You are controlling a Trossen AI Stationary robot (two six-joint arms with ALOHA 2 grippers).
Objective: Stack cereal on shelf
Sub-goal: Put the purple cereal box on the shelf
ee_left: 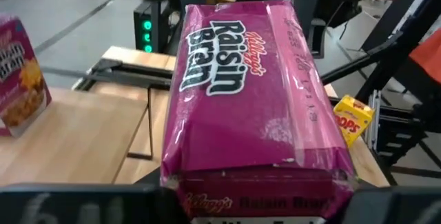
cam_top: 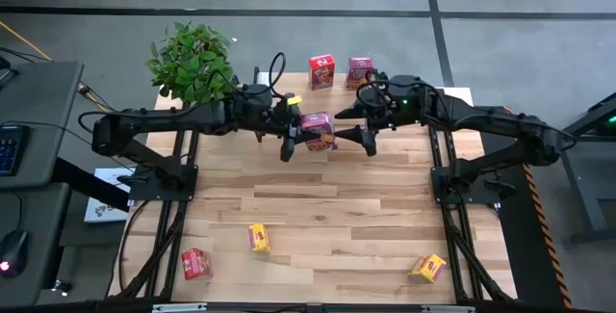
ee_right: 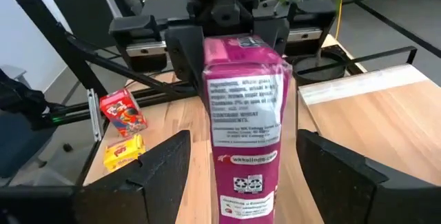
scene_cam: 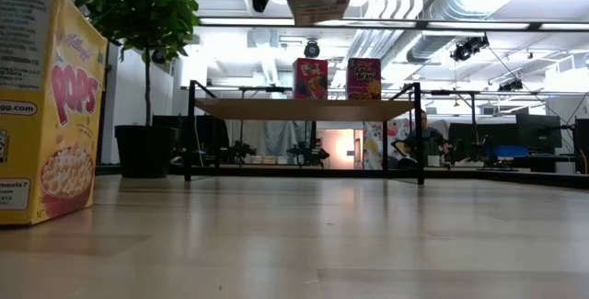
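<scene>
holding a magenta raisin bran box [cam_top: 318, 131] in the air above the counter [cam_top: 337, 207], the left gripper [cam_top: 292, 135] clamps its fingers on one end of the box. the right gripper [cam_top: 364, 138] faces it from the other side, its fingers [ee_right: 162, 165] spread wide on either side of the box's far end without touching it. the shelf [scene_cam: 304, 109] stands at the back of the counter with a red cereal box [cam_top: 320, 71] and a second magenta box [cam_top: 359, 70] upright side by side on its wood top. near the front edge of the counter lie three more: another red box [cam_top: 196, 263] at the left, a yellow box [cam_top: 259, 239] just beside it, and a second yellow box [cam_top: 428, 268] well apart at the right. a potted plant [cam_top: 192, 60] sits at the back left corner.
</scene>
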